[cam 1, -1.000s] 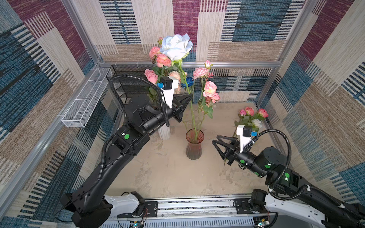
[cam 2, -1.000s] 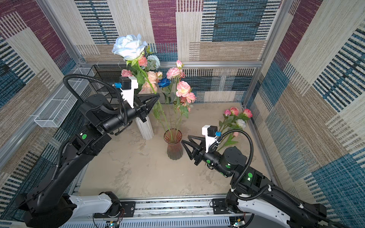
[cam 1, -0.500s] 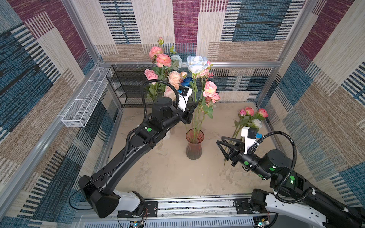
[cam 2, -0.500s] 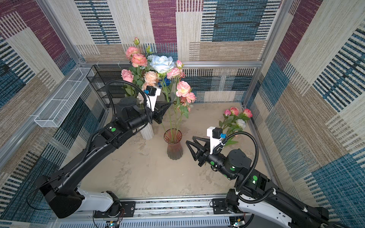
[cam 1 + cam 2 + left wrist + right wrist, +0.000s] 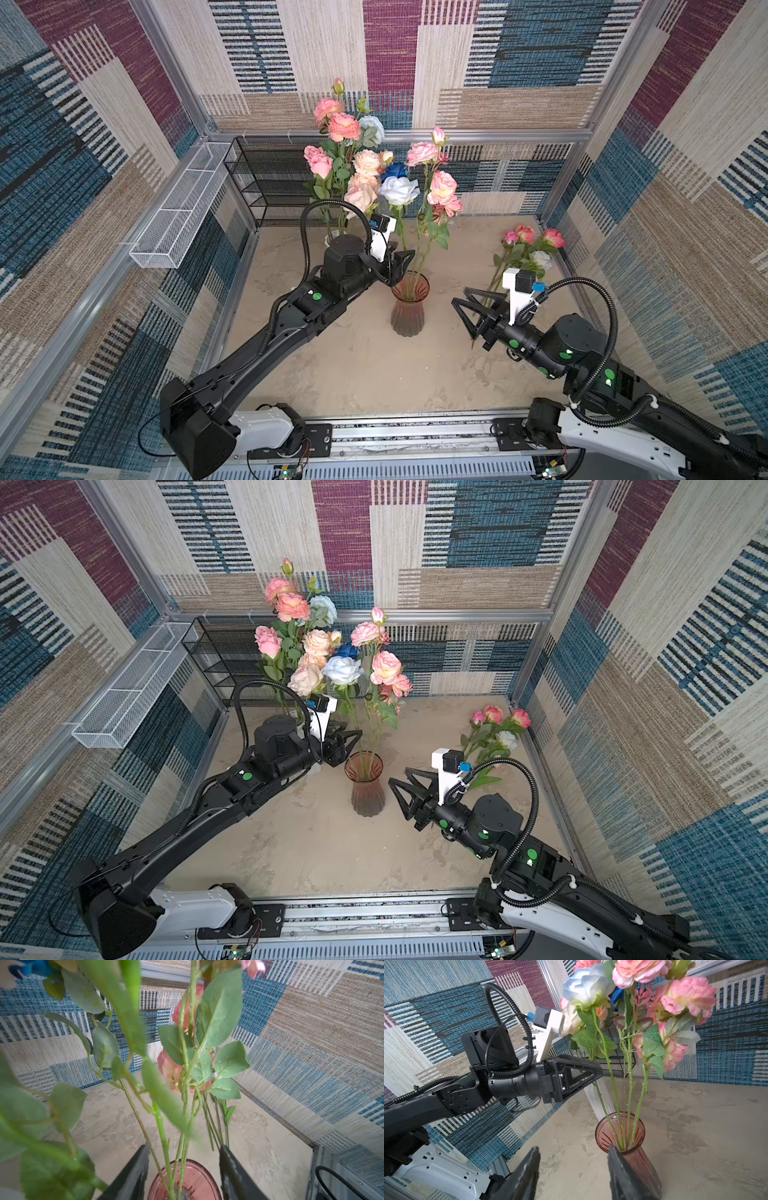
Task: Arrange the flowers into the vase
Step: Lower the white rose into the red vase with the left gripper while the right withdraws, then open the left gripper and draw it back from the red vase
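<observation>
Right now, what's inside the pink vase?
Green stems of the pale blue rose and pink roses stand in the vase. Their lower ends blur behind the tinted ribbed glass; water, if any, cannot be told.

Both top views: high above the table [image 5: 353,374], front edge, looking down. My wrist views: close, both on the vase [image 5: 198,1178].

Vase [image 5: 408,305]: translucent reddish-pink, ribbed vertically. Green is recorded for the stems [image 5: 164,1140] and leaves. Heads are noted as follows: pale blue rose [image 5: 399,190], pink roses [image 5: 442,187] edged with peach, dark blue rose [image 5: 395,170]. Walls [image 5: 540,50]: woven patchwork of blue, maroon and beige, partly striped. Floor [image 5: 353,374]: mottled beige. Shelf [image 5: 266,183]: black wire. Basket [image 5: 174,220]: white mesh.
</observation>
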Controlling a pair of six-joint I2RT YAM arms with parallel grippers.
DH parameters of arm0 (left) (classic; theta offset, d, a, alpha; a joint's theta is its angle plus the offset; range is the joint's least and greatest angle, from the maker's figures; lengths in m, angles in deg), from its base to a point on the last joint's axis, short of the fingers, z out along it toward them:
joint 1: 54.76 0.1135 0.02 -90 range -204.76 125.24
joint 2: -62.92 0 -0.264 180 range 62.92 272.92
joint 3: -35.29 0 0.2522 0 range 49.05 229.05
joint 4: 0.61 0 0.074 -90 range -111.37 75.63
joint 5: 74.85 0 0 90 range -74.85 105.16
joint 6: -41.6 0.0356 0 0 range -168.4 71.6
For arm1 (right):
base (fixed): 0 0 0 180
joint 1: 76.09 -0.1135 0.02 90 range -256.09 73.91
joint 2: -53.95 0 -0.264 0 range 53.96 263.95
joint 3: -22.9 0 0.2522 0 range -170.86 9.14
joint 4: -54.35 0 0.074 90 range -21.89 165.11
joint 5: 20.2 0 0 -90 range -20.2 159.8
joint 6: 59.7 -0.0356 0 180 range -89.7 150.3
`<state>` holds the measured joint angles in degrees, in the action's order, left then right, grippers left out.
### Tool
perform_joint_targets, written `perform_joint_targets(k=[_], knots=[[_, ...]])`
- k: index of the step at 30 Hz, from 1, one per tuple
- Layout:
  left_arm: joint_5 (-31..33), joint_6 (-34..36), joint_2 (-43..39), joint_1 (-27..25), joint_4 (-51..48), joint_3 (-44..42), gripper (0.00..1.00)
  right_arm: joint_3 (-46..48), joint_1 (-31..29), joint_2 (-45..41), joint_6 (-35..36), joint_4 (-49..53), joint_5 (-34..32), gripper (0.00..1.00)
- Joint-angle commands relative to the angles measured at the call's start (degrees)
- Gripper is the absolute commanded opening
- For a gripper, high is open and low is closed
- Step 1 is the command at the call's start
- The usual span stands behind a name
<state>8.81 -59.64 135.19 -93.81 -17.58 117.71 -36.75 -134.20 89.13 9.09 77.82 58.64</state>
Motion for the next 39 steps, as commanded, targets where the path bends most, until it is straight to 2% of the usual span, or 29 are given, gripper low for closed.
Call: perform_joint_targets(k=[1, 8, 16, 23, 31, 34, 36, 39], knots=[[0.3, -1.87, -1.98, -0.13, 2.65, 0.45, 0.6, 0.18, -0.01, -0.18, -0.85, -1.19, -1.18, 0.57], [-1.36, -3.88, -8.33, -0.68, 2.49, 1.57, 0.63, 0.27, -0.06, 0.1, -1.03, -1.16, -2.09, 0.61], [-5.24, -10.32, -18.14, -1.62, 6.26, -1.6, 0.63, 1.35, -0.01, 0.86, -1.72, -1.02, -3.75, 0.62], [-2.53, -16.37, -29.24, -2.14, 7.4, -15.96, 0.62, 2.99, 0.0, 1.95, -3.41, -0.42, -6.41, 0.62], [4.54, -22.1, -39.6, -2.13, 3.23, -32.18, 0.63, 5.15, 0.04, 4.57, -5.58, -0.41, -7.27, 0.61], [5.99, -23.68, -41.7, -2.15, 1.73, -35.78, 0.67, 5.26, 0.47, 7.86, -7.51, 2.05, -10.18, 0.57], [6.5, -24.11, -42.77, -2.17, 1.12, -37.07, 0.7, 4.85, 3.32, 11.67, -9.63, 4.96, -10.41, 0.52], [6.71, -24.34, -43.83, -2.09, 0.59, -37.92, 0.75, 6.89, 11.63, 15.0, -11.47, 4.11, -1.8, 0.47]])
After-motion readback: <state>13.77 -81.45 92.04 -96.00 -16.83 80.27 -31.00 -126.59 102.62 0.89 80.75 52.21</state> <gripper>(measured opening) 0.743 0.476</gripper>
